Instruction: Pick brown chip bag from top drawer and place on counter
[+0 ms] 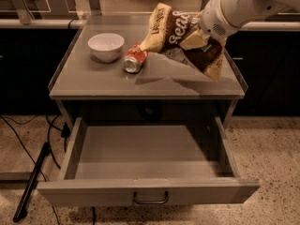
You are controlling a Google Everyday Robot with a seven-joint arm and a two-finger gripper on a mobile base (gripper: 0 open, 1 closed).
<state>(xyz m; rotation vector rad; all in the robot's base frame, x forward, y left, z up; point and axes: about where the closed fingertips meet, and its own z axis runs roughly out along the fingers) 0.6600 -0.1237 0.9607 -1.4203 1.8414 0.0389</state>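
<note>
- Dark-brown crinkly film: the brown chip bag [176,32] hung tilted over the far right part of the counter [93,81], casting a shadow on the grey top beneath it.
- The gripper [202,33], at the end of the white arm reaching in from the far right, was clamped on the bag's right portion.
- The bag's pale left end was just beside the red soda can [134,60], which lay on its side; contact could not be told.
- A white bowl [106,46] stood left of the can.
- The top drawer [145,153] stood pulled out toward the near side, dark handle [151,199] on its front.
</note>
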